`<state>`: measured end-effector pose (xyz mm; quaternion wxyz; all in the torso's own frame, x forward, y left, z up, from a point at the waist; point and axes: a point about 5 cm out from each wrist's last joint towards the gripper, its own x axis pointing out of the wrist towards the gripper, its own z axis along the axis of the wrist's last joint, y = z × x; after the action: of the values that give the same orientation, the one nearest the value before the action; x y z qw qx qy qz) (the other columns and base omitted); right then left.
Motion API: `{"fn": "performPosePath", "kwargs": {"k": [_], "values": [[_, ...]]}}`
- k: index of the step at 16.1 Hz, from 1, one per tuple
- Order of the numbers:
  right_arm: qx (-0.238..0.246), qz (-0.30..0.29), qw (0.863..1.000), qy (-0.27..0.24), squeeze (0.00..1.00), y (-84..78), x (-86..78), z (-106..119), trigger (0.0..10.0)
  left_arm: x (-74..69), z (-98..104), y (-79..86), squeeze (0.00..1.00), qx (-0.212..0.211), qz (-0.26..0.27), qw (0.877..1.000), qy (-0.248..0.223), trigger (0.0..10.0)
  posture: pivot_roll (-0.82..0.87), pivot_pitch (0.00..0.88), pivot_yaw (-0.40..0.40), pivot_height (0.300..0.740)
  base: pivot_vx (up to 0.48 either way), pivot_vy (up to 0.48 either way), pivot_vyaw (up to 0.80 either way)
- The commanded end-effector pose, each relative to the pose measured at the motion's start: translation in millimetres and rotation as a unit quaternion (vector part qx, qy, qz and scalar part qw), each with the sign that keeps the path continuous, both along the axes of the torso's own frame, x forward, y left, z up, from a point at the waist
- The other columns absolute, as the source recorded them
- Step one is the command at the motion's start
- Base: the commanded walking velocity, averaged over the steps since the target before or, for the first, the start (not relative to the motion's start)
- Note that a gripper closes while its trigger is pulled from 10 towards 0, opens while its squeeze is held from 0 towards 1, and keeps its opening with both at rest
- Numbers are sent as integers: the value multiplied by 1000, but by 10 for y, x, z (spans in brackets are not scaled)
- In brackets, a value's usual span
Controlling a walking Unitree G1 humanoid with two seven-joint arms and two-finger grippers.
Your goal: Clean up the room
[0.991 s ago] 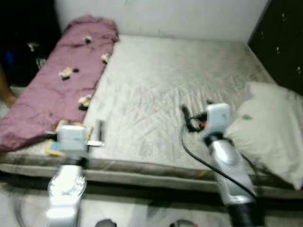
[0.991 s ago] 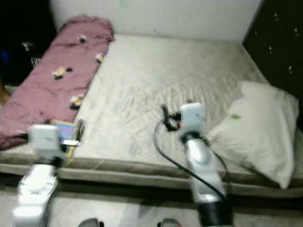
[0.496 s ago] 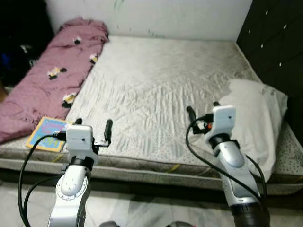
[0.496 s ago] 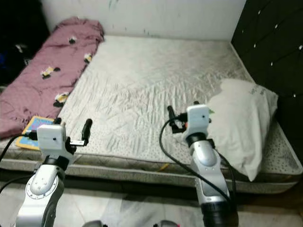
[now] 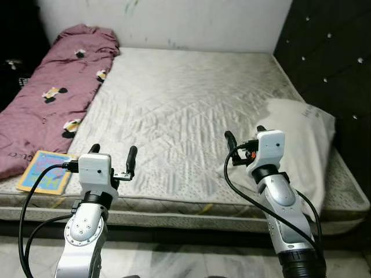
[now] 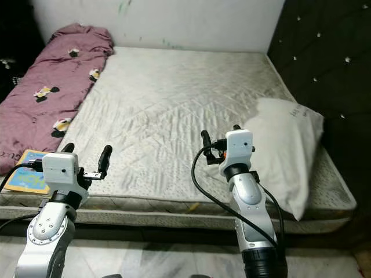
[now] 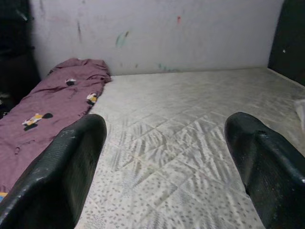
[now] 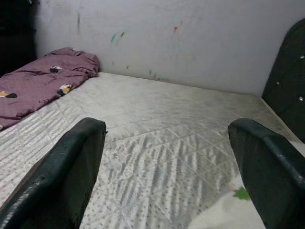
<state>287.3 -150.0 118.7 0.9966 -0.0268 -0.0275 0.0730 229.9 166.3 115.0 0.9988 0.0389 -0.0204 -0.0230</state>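
Lower frame: left gripper (image 5: 113, 155) and right gripper (image 5: 243, 139) hang above the mattress's (image 5: 185, 110) near edge, fingers spread, nothing held. Lower left: a colourful book (image 5: 45, 171) lies flat at the mattress corner, touching the maroon blanket (image 5: 52, 98) bunched along the left side. Right: a white pillow (image 5: 301, 145) lies against the dark headboard (image 5: 330, 52). Judgement: approach stage, no item yet engaged. Next move calls for selecting one item, probably the book, and lowering the left gripper onto it.

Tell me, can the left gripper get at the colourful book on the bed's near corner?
Probably yes: the open left gripper hovers just beside the book, with nothing between them.
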Motion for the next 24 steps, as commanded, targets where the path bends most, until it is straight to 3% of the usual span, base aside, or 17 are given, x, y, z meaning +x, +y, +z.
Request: {"fn": "performPosePath", "kwargs": {"k": [1, 8, 14, 24], "values": [[0, 5, 1000, -2, 0, 18, 21, 13, 10000, 8, 35, -1, 0, 2, -6, 1000, -8, 10000, -52, 0, -23, 740, 337, 0, 0], [-4, 6, 1000, -2, 0, 18, 40, 13, 10000, 59, 11, 29, 0, 16, 19, 1000, 1, 10000, -43, 0, -33, 740, 151, 0, 0], [-9, 12, 1000, -7, 0, 53, 44, 44, 10000, 82, 74, 76, 0, 29, 37, 999, -14, 10000, -30, 0, -37, 740, 0, 0, -558], [-20, 8, 1000, 1, 0, 20, -7, -5, 10000, 38, 13, 30, 0, 17, 22, 1000, 0, 10000, -48, 0, -37, 740, 0, -138, -129]]}}
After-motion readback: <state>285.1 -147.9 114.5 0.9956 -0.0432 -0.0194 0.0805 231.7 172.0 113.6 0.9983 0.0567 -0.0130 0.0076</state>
